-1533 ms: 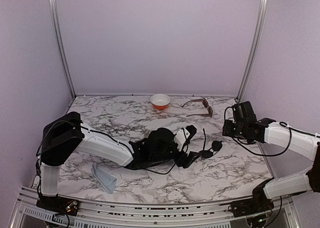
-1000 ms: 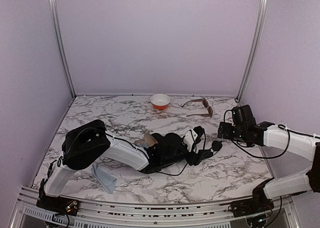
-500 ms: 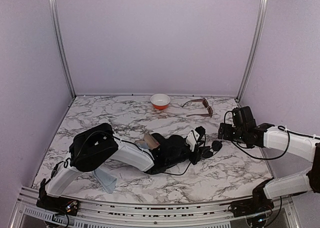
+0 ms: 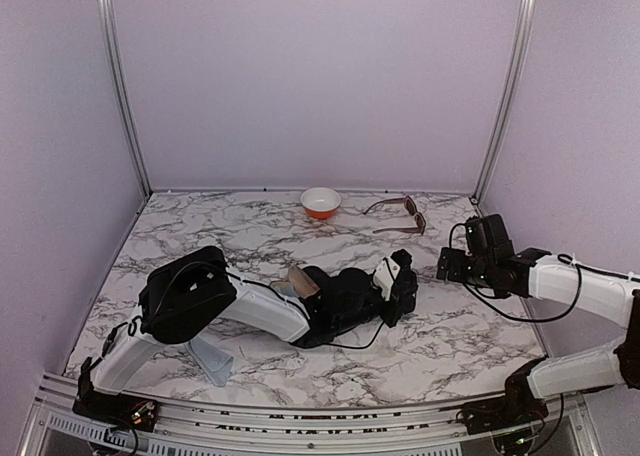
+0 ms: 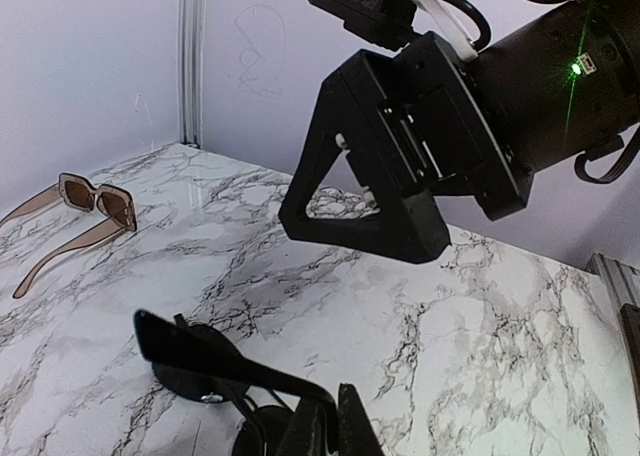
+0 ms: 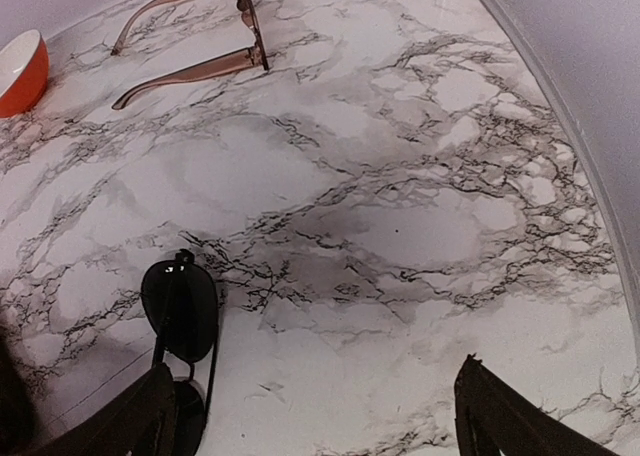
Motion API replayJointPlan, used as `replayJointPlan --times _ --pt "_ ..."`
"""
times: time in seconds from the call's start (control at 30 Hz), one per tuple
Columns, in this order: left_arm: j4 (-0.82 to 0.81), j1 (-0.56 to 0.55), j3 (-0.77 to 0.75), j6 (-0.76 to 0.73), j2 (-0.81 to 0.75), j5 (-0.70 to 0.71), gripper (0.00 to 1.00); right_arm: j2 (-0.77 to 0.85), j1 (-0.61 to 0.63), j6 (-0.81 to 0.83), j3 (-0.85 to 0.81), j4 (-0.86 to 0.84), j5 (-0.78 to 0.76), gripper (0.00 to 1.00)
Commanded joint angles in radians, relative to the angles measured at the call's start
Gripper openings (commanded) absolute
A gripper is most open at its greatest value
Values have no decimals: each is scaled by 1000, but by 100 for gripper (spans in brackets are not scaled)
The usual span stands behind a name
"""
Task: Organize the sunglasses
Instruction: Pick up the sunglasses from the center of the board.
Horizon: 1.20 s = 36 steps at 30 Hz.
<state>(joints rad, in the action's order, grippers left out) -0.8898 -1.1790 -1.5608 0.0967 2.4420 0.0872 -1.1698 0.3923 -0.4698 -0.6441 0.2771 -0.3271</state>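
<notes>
One orange bowl (image 4: 320, 212), brown sunglasses (image 4: 400, 217) near; left end effector (image 5: 326, 428) pinches black sunglasses (image 5: 203, 372).

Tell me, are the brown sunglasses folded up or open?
Open. The brown sunglasses lie on the marble table with both arms stretched straight out from the lenses, not tucked in behind them.

Looks like a robot lab test cell: plain lilac walls (image 4: 320, 76) framed by aluminium posts (image 4: 120, 86), a marble-print table (image 4: 450, 346), and two cabled robot arms (image 4: 255, 311) bolted to a metal rail (image 4: 300, 416) at the front.
</notes>
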Motion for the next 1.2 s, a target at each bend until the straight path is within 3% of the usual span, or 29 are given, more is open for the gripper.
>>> replayJointPlan --times 0.0,0.4,0.6,0.8,1.17 --pt "-30 4 8 -4 -25 -12 0 36 -6 14 -11 -6 -14 94" --pt "-23 5 215 -78 -317 -144 0 176 -6 93 -10 -64 55 93" --pt "73 13 308 -125 -480 -372 0 239 -6 168 25 -158 184 93" --pt "92 52 396 -139 -624 -708 0 295 -6 249 2 -201 462 91" --pt "135 145 559 -163 -807 -970 0 314 15 282 4 -223 975 91"
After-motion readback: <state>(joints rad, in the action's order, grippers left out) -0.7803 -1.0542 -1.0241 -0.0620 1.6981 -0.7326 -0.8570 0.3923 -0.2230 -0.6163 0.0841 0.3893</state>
